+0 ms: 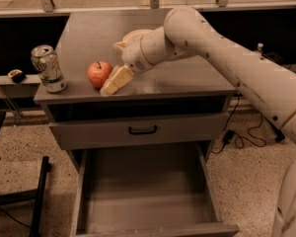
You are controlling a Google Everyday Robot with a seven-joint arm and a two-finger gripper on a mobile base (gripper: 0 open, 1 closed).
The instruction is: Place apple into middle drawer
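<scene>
It looks like the grasping step: the gripper (111,85) sits on the cabinet top (197,78) just beside the apple (99,74), its jaws' state I cannot tell, and next it needs a firm hold before carrying to the open middle drawer (145,194).

The smooth plastic gripper (114,81) is beside the glossy apple (99,73); the can (48,68) is shiny metal, the cabinet top (89,33) matt.

Soda can (48,68) upright at left front corner of grey cabinet top (187,78); closed drawer front (89,132) with black handle (142,130) beneath; small dark object (16,75) on ledge left of can; black cables (232,125) on speckled floor (19,152), right side; gripper (108,87) low over cabinet top, right of can.
</scene>
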